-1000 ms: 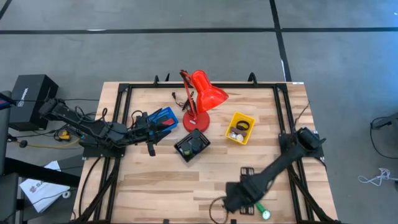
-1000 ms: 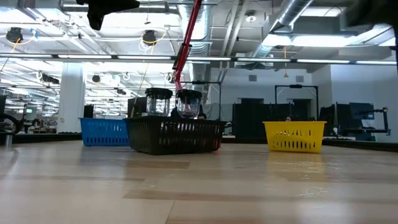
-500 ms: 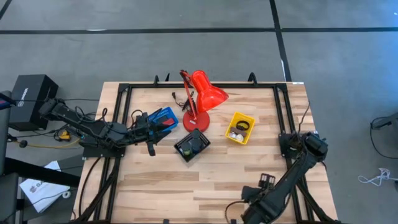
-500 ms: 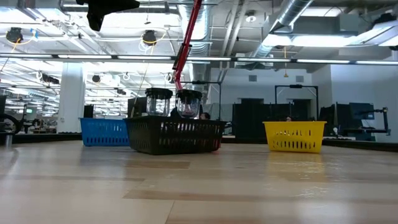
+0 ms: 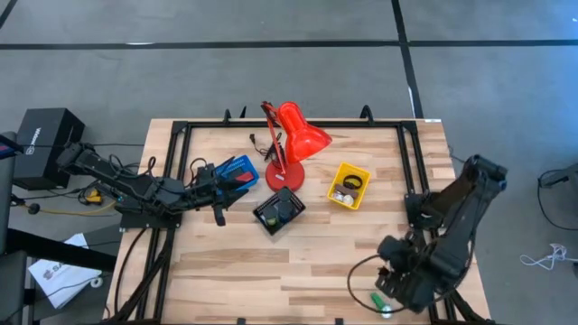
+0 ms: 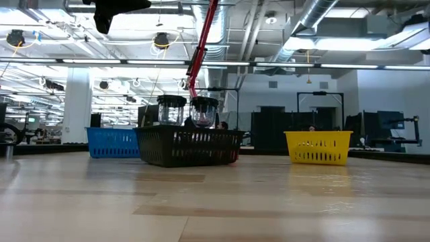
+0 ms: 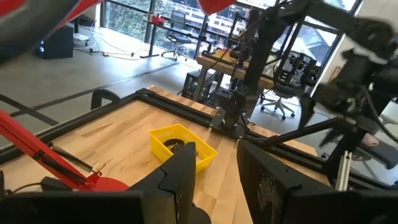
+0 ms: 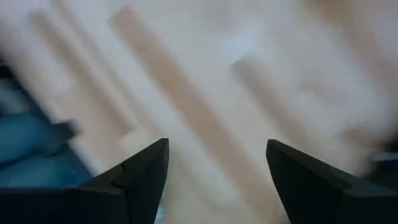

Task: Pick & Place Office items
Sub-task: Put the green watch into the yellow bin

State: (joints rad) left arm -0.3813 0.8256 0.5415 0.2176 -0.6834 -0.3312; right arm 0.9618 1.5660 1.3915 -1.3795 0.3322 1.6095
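A green cylinder point(image 5: 380, 301) lies on its side on the wood at the table's near right corner. My right gripper point(image 5: 392, 285) hangs above and just beside it, pointing steeply down. Its fingers stand wide open point(image 8: 217, 149) over bare, blurred wood, with nothing between them. My left gripper point(image 5: 222, 181) is held level at the blue tray point(image 5: 238, 169), open and empty point(image 7: 214, 168), and faces the yellow tray point(image 7: 180, 144). Small items lie in the yellow tray point(image 5: 349, 185) and the black tray point(image 5: 278, 210).
A red desk lamp point(image 5: 293, 140) stands at the far middle, between the blue and yellow trays. Black frame rails point(image 5: 411, 162) run along the table's edges. Bare wood lies across the near middle and near left point(image 5: 244, 271).
My right gripper has swung from the near-edge middle toward the table's right edge and risen, with its wrist rolling and the arm folding up. The green cylinder has stayed where it lay.
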